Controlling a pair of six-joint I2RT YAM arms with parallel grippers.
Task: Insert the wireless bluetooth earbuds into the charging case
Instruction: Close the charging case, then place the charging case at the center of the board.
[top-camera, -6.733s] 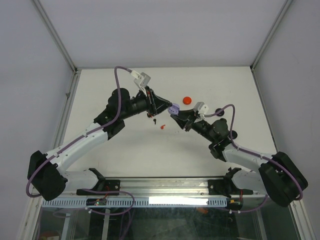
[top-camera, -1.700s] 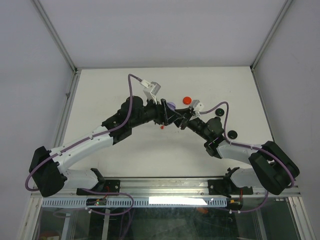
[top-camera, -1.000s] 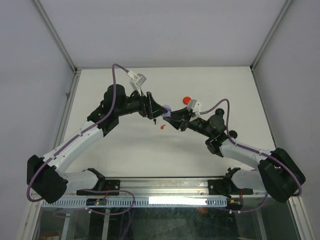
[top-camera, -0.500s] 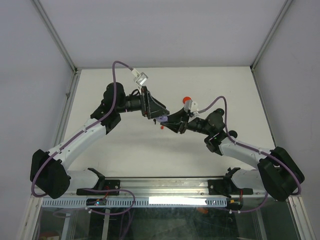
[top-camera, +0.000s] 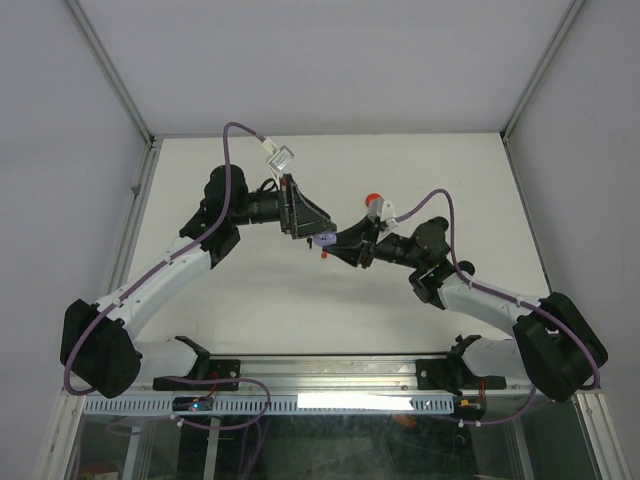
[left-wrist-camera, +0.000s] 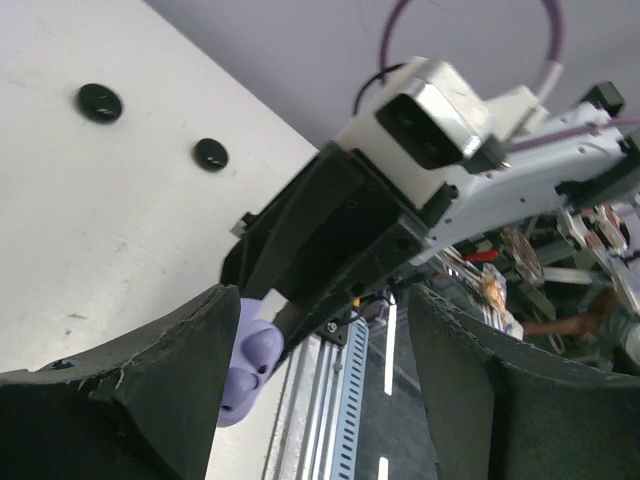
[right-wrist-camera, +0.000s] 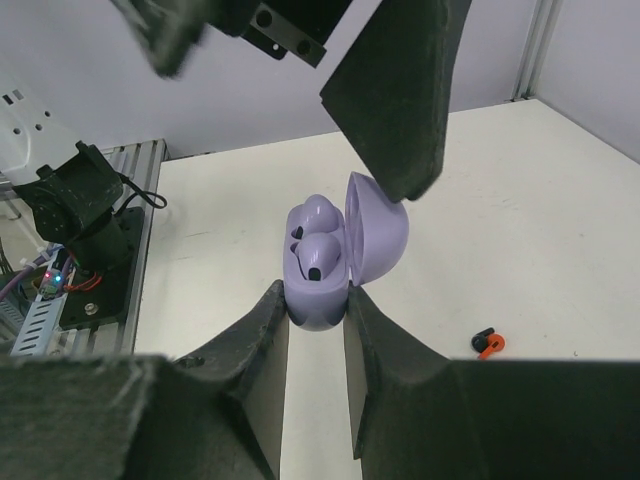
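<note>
Your right gripper (right-wrist-camera: 315, 322) pinches the lavender case (right-wrist-camera: 316, 296) (buds (right-wrist-camera: 318, 256) look seated); left gripper (top-camera: 308, 228) gapes wide, so nudge the lid (right-wrist-camera: 385, 238) beside its jaw shut.

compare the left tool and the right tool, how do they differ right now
The left tool stands open, gripping nothing; the right tool is shut on the lavender charging case. One left tool finger sits by the case's raised lid; the right tool's fingers pinch its base. Both have dark wedge-shaped fingers and meet over the table.
</note>
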